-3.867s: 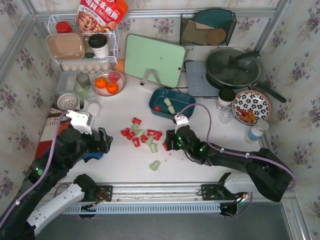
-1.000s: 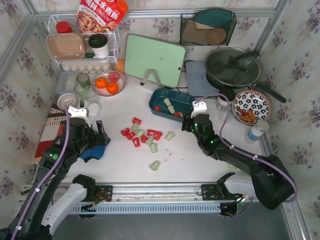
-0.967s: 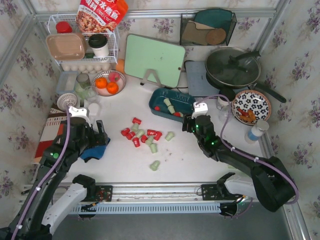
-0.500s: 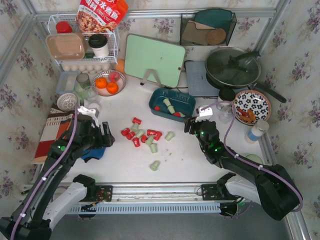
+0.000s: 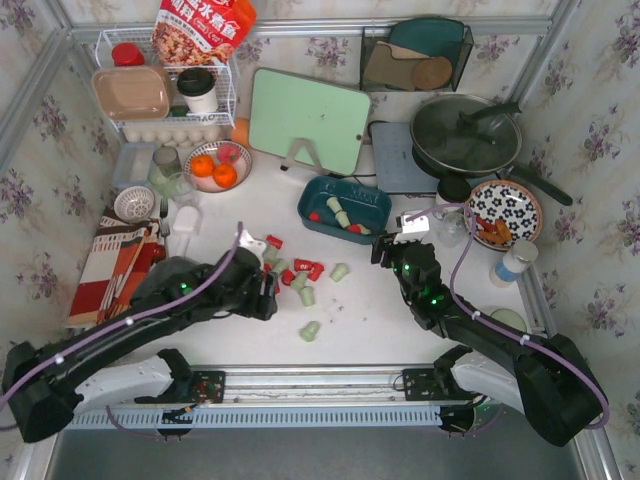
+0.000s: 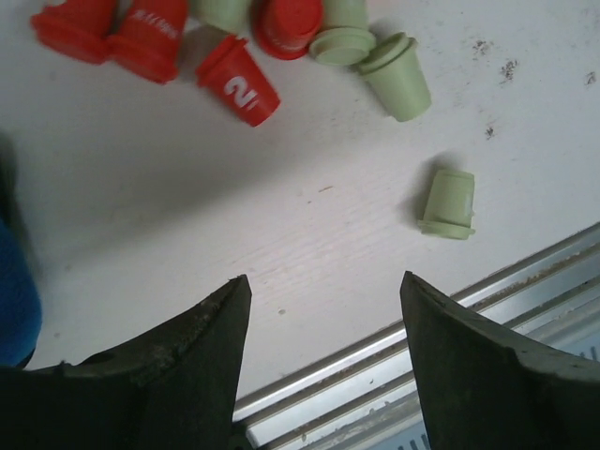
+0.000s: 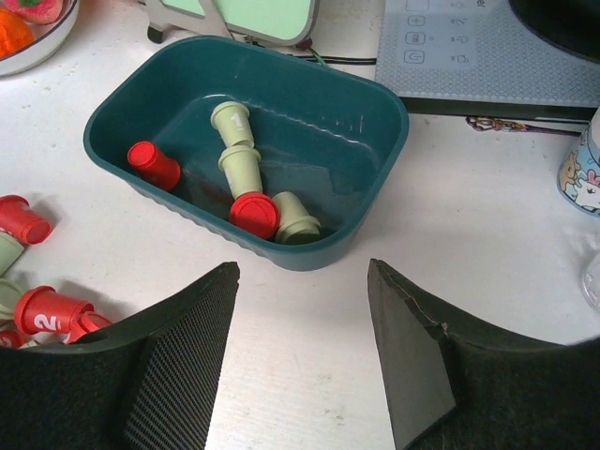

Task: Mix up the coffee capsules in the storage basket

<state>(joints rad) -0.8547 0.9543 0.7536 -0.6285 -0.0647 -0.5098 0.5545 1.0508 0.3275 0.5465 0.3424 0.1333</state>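
Observation:
The teal storage basket [image 5: 372, 200] sits mid-table and holds several red and pale green coffee capsules [image 7: 253, 214]; its near wall [image 7: 309, 255] shows in the right wrist view. More capsules lie loose in a cluster [image 5: 295, 272] on the white table, with single green ones to the right [image 5: 340, 271] and nearer the arms [image 5: 310, 330]. My left gripper [image 5: 268, 290] is open and empty at the cluster's near-left side; in its wrist view [image 6: 323, 277] a red capsule [image 6: 239, 82] and a green one [image 6: 448, 203] lie ahead. My right gripper [image 5: 385, 250] is open and empty just short of the basket [image 7: 302, 265].
A green cutting board [image 5: 310, 120] leans behind the basket. A lidded pan [image 5: 465, 135], patterned plate [image 5: 503, 213] and bottle [image 5: 512, 265] are at the right. A fruit bowl [image 5: 217, 165], wire rack [image 5: 165, 95] and striped cloth [image 5: 115, 265] are at the left.
My left arm has swung right, from beside the blue cloth to the loose capsule cluster. My right gripper has drawn back a little from the basket and stays open.

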